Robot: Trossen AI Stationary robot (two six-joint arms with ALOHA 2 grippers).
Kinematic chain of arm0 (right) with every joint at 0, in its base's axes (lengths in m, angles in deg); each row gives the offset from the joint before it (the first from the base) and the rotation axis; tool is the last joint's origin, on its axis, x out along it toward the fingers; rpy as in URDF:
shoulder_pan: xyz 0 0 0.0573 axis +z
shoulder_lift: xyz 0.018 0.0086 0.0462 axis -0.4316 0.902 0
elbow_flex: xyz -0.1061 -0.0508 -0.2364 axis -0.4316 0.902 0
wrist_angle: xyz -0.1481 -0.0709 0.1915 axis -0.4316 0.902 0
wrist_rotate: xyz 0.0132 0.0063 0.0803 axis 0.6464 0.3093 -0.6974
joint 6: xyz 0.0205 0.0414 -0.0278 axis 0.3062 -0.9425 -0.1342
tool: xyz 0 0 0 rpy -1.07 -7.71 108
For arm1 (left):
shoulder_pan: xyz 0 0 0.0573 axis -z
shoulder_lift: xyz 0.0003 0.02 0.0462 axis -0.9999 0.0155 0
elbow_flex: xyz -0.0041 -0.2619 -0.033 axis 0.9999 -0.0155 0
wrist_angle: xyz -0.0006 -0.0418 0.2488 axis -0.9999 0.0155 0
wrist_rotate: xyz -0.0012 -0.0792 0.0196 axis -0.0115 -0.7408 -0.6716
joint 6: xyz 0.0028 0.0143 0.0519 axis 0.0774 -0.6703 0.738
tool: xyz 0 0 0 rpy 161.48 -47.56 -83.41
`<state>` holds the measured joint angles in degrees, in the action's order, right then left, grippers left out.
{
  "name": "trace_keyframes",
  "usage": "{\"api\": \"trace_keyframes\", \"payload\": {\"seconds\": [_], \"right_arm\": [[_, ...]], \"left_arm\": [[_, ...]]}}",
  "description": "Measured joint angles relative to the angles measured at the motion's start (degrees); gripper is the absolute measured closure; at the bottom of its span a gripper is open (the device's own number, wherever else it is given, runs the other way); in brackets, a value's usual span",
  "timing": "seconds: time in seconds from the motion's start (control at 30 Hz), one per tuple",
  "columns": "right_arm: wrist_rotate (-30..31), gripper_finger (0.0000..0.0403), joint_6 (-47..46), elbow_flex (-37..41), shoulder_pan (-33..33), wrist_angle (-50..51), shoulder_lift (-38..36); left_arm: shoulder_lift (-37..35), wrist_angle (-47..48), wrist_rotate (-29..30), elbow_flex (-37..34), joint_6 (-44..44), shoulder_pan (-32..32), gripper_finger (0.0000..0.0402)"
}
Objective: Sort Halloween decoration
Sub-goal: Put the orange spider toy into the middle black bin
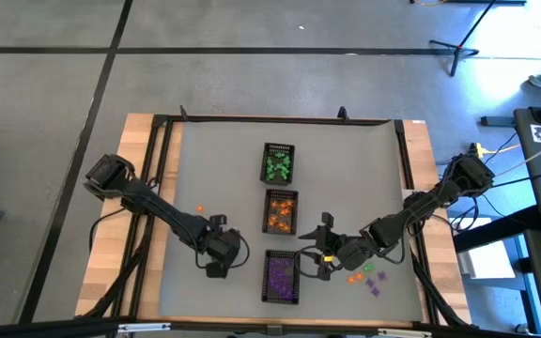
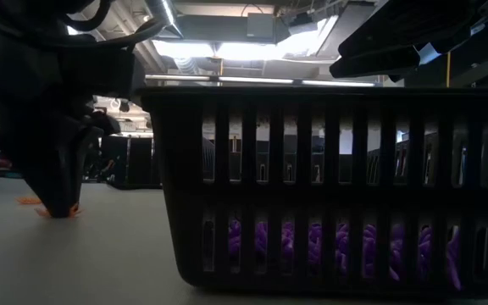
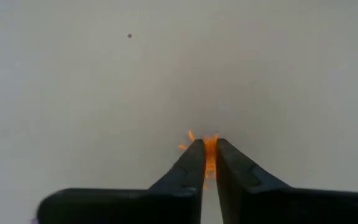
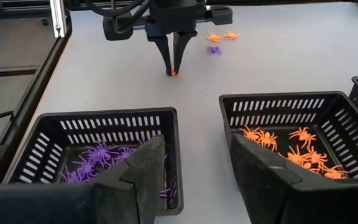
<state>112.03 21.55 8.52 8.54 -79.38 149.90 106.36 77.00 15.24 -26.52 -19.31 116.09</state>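
Down at the mat, we see the left gripper [image 4: 173, 70] pointing steeply, fingers pinched on an orange spider [image 3: 209, 151] beside the purple tray [image 1: 281, 276]. Our right gripper [image 4: 194, 171] hovers over that tray's edge, fingers spread, empty. More spiders [image 4: 221, 37], probably three, lie beyond the left gripper.

Left tool [image 3: 209, 151], two dark tapered fingers [image 3: 190, 171] nearly together, pinching a small orange plastic spider trinket [image 3: 209, 148] against the pale grey desk [image 3: 104, 93].
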Motion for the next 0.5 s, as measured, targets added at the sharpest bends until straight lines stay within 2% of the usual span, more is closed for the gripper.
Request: {"api": "trace_keyframes", "payload": {"seconds": [0.33, 0.5], "right_arm": [[0.10, 0.0221, -0.18, -0.02, 0.00, 0.88, 0.00], [0.12, 0.0221, -0.21, -0.02, 0.00, 0.93, 0.00]], "left_arm": [[0.27, 15.32, 10.61, 14.54, 6.79, 0.20, 0.0401], [0.24, 14.27, 20.00, 21.70, 14.66, -0.41, 0.0401]]}}
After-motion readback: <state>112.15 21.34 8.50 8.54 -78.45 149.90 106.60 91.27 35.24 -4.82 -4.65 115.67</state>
